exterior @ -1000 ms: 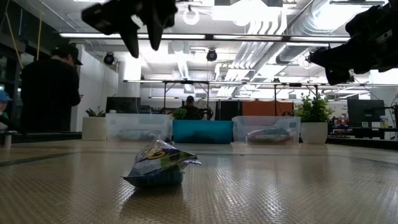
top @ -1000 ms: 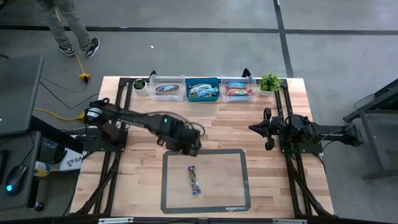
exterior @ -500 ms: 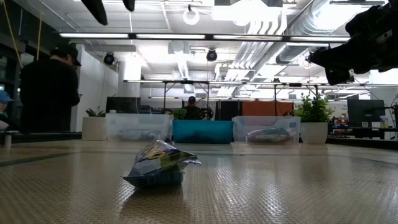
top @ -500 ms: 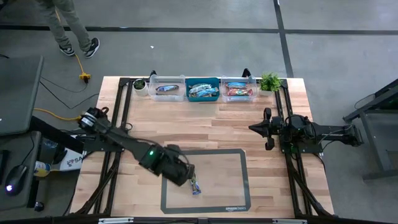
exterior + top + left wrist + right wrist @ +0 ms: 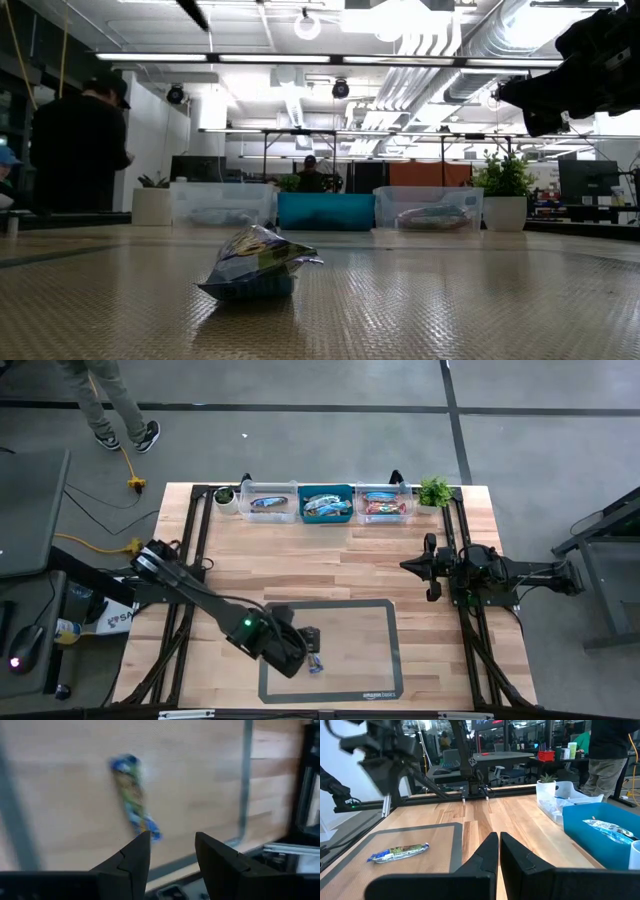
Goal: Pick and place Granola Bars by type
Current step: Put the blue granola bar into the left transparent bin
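Risk of skidding slim blue-and-yellow shiny-wrapped granola bar off grey mat on wooden tabletop, left claw released above; right claw clenched, parked.

Left arm swinging down over the grey-bordered mat toward the lone bar

The dark left arm is sweeping from the middle of the wooden table, behind the grey-bordered mat, toward its near edge, so the left gripper, fingers parted, is now hovering just beside the slim blue-and-yellow shiny-wrapped granola bar lying on that mat. In the low view the arm is rising almost out of frame, only a dark sliver showing at the top.
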{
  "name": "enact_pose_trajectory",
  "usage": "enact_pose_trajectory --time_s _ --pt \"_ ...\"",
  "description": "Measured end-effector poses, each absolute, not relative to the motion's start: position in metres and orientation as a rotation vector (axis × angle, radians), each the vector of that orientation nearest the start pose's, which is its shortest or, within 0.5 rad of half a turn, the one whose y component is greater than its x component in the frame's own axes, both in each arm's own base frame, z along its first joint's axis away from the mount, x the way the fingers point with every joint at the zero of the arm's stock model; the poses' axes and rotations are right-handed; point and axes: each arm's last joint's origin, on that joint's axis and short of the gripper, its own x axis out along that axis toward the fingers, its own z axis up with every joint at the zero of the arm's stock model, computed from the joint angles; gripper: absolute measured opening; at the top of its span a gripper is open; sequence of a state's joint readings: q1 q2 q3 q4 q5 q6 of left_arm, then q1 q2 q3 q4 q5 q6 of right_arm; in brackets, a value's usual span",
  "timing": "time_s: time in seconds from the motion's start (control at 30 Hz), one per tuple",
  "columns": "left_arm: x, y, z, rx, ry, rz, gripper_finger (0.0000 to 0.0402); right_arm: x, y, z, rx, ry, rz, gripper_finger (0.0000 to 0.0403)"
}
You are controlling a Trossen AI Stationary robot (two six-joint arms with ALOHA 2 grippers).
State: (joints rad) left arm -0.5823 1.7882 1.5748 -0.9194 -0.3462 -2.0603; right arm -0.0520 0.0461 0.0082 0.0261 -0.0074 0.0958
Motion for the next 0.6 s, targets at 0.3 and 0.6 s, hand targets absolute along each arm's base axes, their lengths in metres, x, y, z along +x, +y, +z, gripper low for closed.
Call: enact_pose_trajectory --time_s 0.3,0.6 --pt "0.346 -0.206 0.24 -1.5 0.786 0.863 0.0152 0.101 -0.005 0.164 0.097 0.025 -0.046 0.0" --pt "0.37 -0.201 0.214 -1.576 0.824 0.878 0.0152 0.101 -0.005 0.164 0.096 0.022 -0.046 0.0"
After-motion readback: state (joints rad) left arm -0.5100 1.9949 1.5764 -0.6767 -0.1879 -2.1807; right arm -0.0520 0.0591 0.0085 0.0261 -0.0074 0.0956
